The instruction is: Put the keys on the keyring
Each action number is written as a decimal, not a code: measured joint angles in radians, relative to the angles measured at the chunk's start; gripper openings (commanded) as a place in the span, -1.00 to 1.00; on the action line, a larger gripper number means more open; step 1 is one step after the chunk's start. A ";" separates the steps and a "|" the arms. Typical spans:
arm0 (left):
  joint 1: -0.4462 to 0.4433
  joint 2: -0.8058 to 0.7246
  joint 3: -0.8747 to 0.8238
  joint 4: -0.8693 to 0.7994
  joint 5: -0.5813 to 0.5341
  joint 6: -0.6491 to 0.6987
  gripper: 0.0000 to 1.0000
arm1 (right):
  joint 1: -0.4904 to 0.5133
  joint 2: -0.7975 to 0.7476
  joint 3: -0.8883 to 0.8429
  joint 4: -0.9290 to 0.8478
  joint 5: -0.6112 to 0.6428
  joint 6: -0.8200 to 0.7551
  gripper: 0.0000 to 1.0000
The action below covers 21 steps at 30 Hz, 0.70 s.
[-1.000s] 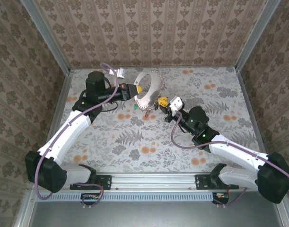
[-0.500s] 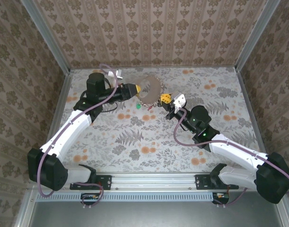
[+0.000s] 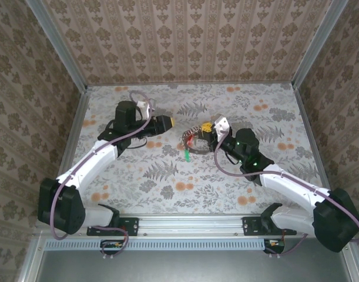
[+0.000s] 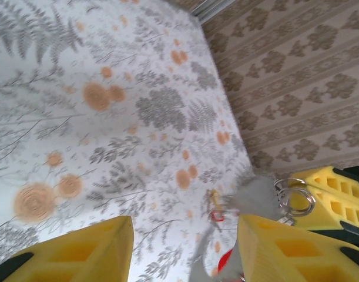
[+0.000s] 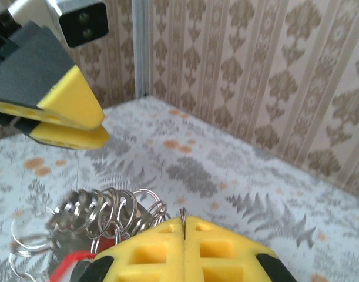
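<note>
The keyring [image 3: 194,143] hangs low over the table's middle, seen as an open loop. A green key [image 3: 185,154] dangles from its near side. My right gripper [image 3: 208,128] is shut on its thin metal rim, which shows pinched between the yellow pads [image 5: 214,247]. A bunch of small silvery rings [image 5: 108,212] and a red key head [image 5: 69,262] hang just left of that grip. My left gripper [image 3: 167,122] stands open a short way left of the ring, touching nothing. In the left wrist view its gripper [image 4: 185,238] frames a blurred grey keyring [image 4: 255,194] and a red key head [image 4: 226,259].
Patterned walls enclose the flowered table [image 3: 167,182] on three sides. The left arm's purple cable [image 3: 132,97] loops near the back left. The right arm's yellow finger [image 4: 338,197] shows at the left wrist view's right edge.
My left gripper opened, let go of the keyring and moved down. The ring swung down from upright and now hangs low from the right gripper, which stayed shut.
</note>
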State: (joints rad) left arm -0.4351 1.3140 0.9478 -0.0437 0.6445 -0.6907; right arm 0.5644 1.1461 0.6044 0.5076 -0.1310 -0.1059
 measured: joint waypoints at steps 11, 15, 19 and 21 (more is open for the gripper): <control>-0.009 -0.008 -0.106 0.008 -0.093 0.124 0.00 | 0.001 0.087 0.008 -0.209 -0.171 -0.188 -1.00; -0.009 -0.056 -0.116 0.023 -0.124 0.216 0.00 | 0.065 0.122 0.043 -0.316 -0.185 -0.356 -1.00; -0.009 -0.111 -0.147 0.081 -0.144 0.304 0.00 | 0.159 0.130 0.040 -0.316 -0.142 -0.503 -1.00; -0.009 -0.132 -0.180 0.123 -0.139 0.348 0.00 | 0.196 0.130 0.019 -0.289 -0.124 -0.547 -1.00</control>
State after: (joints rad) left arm -0.4442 1.1820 0.7673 0.0795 0.5053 -0.3424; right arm 0.7601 1.2762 0.6235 0.2184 -0.2554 -0.6533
